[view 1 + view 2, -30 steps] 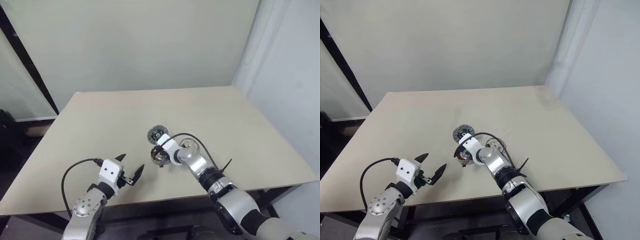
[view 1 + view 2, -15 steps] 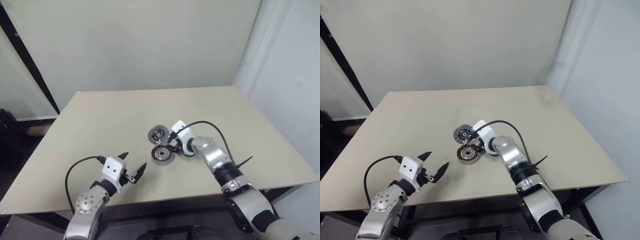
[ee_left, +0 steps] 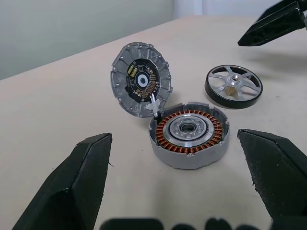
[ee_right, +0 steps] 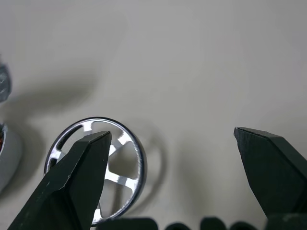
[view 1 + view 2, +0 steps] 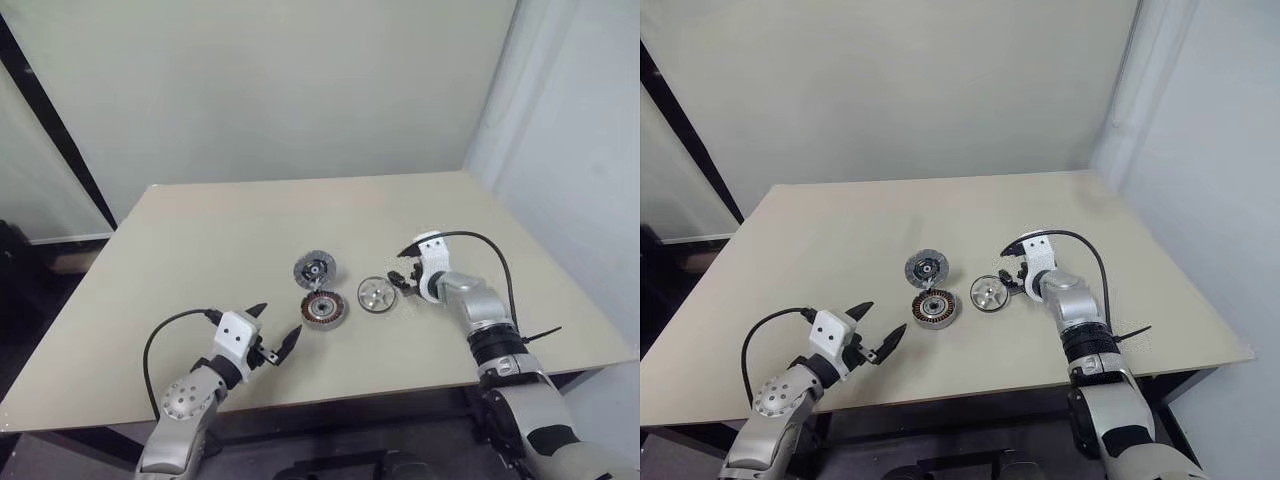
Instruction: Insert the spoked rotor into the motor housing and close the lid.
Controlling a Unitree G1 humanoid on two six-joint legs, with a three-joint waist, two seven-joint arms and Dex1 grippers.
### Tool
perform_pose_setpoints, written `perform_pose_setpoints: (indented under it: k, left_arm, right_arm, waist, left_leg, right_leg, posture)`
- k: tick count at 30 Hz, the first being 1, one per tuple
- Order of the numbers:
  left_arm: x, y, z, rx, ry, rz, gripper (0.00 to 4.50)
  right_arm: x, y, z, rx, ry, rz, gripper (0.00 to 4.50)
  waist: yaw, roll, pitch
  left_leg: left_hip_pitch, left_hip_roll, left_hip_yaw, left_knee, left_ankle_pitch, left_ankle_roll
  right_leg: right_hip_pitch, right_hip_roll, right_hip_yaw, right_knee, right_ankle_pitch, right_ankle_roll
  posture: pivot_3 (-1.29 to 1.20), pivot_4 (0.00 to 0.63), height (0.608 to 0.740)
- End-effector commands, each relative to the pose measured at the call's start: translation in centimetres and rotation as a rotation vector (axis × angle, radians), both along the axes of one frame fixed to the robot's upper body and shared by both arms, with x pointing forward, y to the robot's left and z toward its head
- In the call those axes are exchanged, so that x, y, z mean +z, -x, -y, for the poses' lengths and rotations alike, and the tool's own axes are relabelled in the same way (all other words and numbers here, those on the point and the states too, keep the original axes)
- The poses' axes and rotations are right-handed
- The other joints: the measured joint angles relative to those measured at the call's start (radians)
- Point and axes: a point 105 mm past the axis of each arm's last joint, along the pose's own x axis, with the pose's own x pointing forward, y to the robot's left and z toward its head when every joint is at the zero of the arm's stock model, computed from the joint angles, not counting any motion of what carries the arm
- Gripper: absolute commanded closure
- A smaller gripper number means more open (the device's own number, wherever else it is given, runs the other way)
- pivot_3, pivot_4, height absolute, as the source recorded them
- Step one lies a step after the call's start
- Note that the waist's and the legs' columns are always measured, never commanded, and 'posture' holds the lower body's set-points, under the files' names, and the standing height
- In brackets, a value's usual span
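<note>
Since a second ago our right gripper (image 5: 404,268) swung off the motor housing (image 5: 325,309) and now hangs spread, empty, right of the spoked rotor (image 5: 376,295). Left gripper (image 5: 275,327) waits splayed at the near edge. Lid (image 5: 314,270) leans open behind the housing. We'd say the rotor grab comes next. Bare beige table (image 5: 200,250), pale walls.

No legible text, labels, brands, numbers or signs were found on anything in these views.
</note>
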Motion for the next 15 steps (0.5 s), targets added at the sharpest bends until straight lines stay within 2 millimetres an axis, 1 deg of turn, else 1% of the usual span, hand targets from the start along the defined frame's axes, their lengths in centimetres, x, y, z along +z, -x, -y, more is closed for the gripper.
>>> perform_pose_setpoints:
  k: [1, 9, 15]
  left_arm:
    - [1.1, -0.3, 0.2, -0.020, -0.007, 0.047, 0.00]
    - [1.5, -0.3, -0.1, -0.026, -0.024, 0.050, 0.00]
    - [1.7, -0.3, -0.3, -0.029, -0.036, 0.050, 0.00]
  right_arm:
    - [-0.3, -0.1, -0.2, -0.044, -0.120, -0.028, 0.03]
    - [-2.6, 0.3, -0.8, -0.113, -0.289, -0.150, 0.03]
    - [-3.8, 1.4, -2.2, -0.105, -0.435, -0.256, 0.03]
  waist:
    - [-0.001, 0.000, 0.000]
    - [-0.001, 0.000, 0.000]
    - [-0.001, 0.000, 0.000]
  left_leg:
    - [0.000, 0.000, 0.000, 0.000, 0.000, 0.000]
    - [0.000, 0.000, 0.000, 0.000, 0.000, 0.000]
    - [0.001, 0.000, -0.001, 0.000, 0.000, 0.000]
  right_leg:
    - [0.000, 0.000, 0.000, 0.000, 0.000, 0.000]
    - [0.000, 0.000, 0.001, 0.000, 0.000, 0.000]
    - [0.000, 0.001, 0.002, 0.000, 0.000, 0.000]
  posture:
    - [0.00, 0.000, 0.740]
    - [0.00, 0.000, 0.740]
    - [0.00, 0.000, 0.740]
